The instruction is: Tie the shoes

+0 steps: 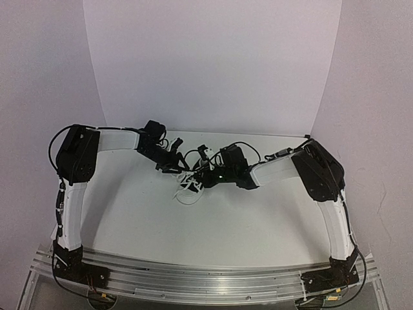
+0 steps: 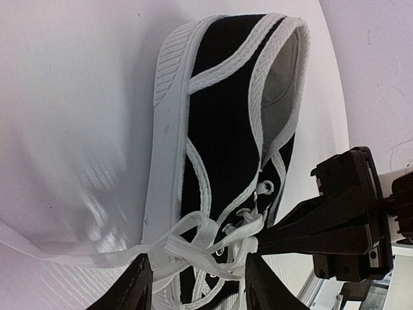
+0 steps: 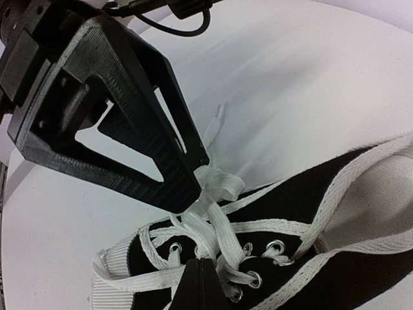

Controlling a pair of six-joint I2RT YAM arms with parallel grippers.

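1. My left gripper point(image 2: 200, 259) is partly open. Its two fingers stand apart on either side of the tangle of laces point(image 2: 193, 248) at the throat of the sneaker point(image 2: 219, 129), and they pinch nothing.
2. My right gripper point(image 3: 201, 268) looks pressed together, with no gap that I can see. Its tip sits among the crossed strands just by the top eyelets point(image 3: 279, 245), and I judge it has a strand clamped.
3. The black canvas sneaker lies near the middle of the white table point(image 2: 77, 97), directly under both wrists. Its laces are crossed loosely and no bow is formed.
4. Risk: nothing pins the shoe down. If I pull with the right, the light sneaker may slide or tip instead of the lace tightening.
5. Risk: several strands lie bunched between my left fingers. Closing here could catch two at once, or the wrong one, and jam the knot.
6. Risk: my two grippers are nearly touching. A small sideways move could knock one finger into the other and shake the clamped strand loose.
7. Risk: the flat lace is thin, so a shallow pinch at the very tips could let it slip out under tension.
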